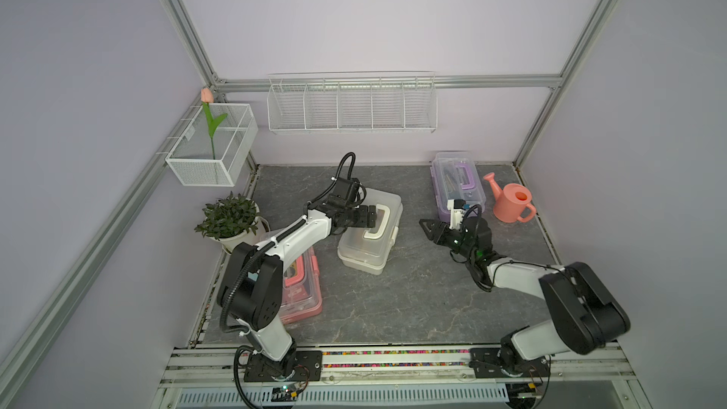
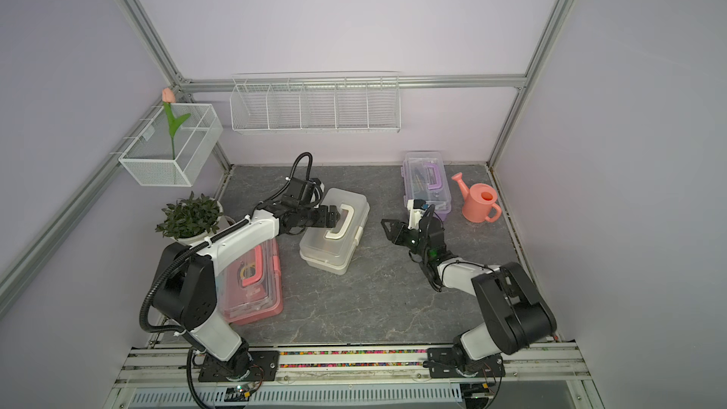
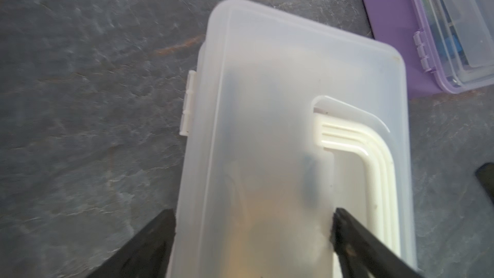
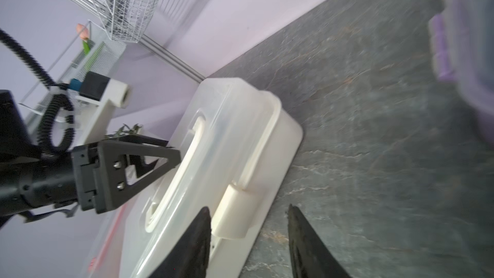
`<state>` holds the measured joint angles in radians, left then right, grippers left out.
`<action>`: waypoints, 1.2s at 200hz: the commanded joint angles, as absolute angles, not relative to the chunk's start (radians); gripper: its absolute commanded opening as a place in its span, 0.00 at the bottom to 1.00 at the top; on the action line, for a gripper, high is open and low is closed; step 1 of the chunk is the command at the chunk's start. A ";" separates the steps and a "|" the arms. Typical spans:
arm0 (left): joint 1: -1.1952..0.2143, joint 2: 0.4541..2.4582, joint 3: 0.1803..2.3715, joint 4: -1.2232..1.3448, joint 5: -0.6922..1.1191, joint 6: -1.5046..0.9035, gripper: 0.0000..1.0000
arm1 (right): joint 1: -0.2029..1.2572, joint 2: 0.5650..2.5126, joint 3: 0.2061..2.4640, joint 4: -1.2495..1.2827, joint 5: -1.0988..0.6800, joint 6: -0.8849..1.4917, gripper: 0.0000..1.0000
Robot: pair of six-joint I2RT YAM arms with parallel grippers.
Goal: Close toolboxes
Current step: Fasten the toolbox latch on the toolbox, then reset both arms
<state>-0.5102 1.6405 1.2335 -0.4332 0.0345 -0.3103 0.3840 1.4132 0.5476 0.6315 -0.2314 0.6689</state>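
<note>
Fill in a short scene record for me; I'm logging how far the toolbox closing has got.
white toolbox: centre, lid down, cannot tell if fastened
left claw: open, over the white toolbox lid
right claw: open, empty, apart from the white toolbox, facing its latch
purple toolbox: back right, lid looks down, beside the watering can
pink toolbox: front left, partly hidden under the left arm, lid looks down

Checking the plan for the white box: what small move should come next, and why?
Probably ease the right gripper forward to press the latch. The lid of the white box lies down under the open left gripper; the latch faces the right gripper, untouched, and looks unsnapped, though that is unclear.
</note>
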 commanded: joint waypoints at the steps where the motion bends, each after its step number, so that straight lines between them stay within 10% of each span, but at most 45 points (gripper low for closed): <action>1: -0.466 1.470 1.192 -0.405 -0.170 -0.331 1.00 | 0.368 1.267 0.594 0.222 0.029 0.369 0.53; 95: -0.255 1.069 0.741 -0.122 -0.574 -0.303 1.00 | 0.173 1.179 0.495 0.320 0.416 -0.015 0.68; 211: -0.121 1.173 0.492 0.322 -0.448 -0.125 1.00 | 0.084 1.591 0.236 1.249 0.313 -0.071 0.71; 240: -0.121 1.226 0.457 0.435 -0.408 -0.077 1.00 | 0.079 1.568 0.281 1.125 0.302 -0.063 0.73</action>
<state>-0.1261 1.1908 0.4820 0.2859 -0.4629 -0.1448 0.0864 1.5700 0.2489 1.0203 0.3233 -0.0429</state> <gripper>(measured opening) 0.995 0.719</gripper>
